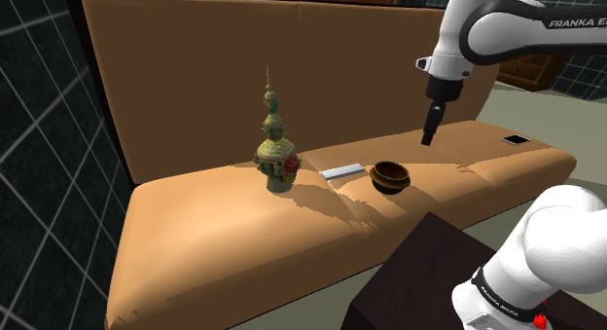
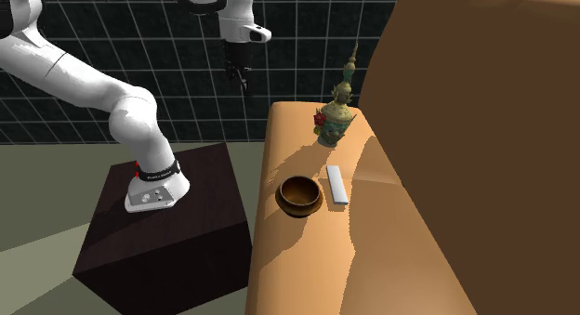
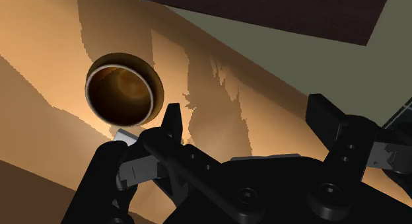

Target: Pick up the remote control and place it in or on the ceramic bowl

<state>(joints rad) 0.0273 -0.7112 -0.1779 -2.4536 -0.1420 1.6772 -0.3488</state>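
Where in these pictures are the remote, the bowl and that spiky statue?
Remote (image 2: 336, 185): second exterior view, middle of its flat top.
Bowl (image 1: 390, 185): shoulder view, its outer wall.
Statue (image 1: 275, 148): shoulder view, its wide lower body.

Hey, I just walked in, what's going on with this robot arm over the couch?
The white arm is set to move the remote into the brown bowl, but nothing has been picked up yet. The remote lies flat on the tan sofa seat right beside the empty bowl. The black gripper hangs open in the air above the seat, holding nothing. An ornate figurine stands nearby on the seat.
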